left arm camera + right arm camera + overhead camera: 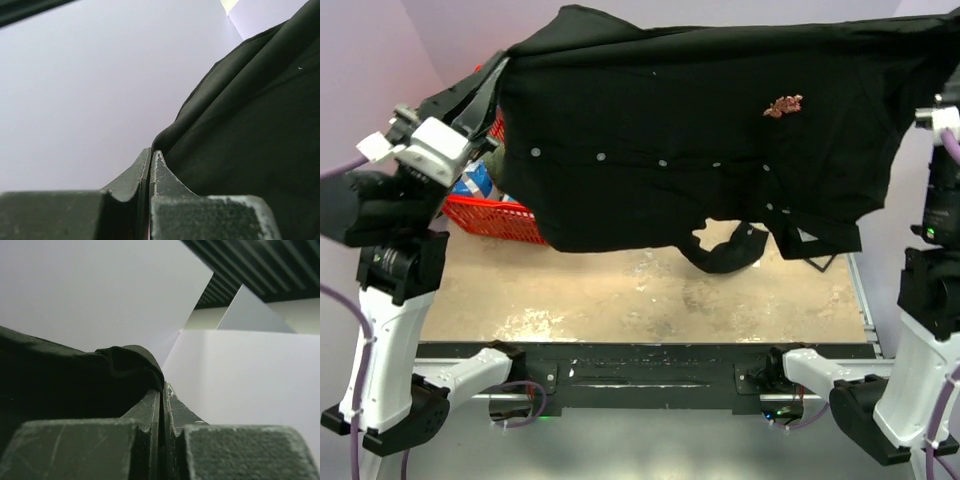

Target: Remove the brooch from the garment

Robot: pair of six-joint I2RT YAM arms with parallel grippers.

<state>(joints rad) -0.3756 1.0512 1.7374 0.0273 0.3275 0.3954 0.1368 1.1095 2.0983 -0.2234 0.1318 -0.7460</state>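
The garment [700,130], a black shirt with a row of small white buttons [663,162], hangs spread out in the air between my two arms. The brooch [783,105], a tiny reddish-pink pin, sits on its upper right part. My left gripper [500,66] is shut on the shirt's upper left edge; in the left wrist view its tips [152,151] meet at a fold of the cloth [240,130]. My right gripper [163,386] is shut on a bunched corner of the cloth [75,375] at the far right; its fingertips are outside the top view.
A red basket [492,216] with a blue and white item [475,180] stands at the back left, partly behind the shirt. The shirt's lower hem [730,250] hangs in the air above the tan tabletop [650,295]. Pale walls fill both wrist views.
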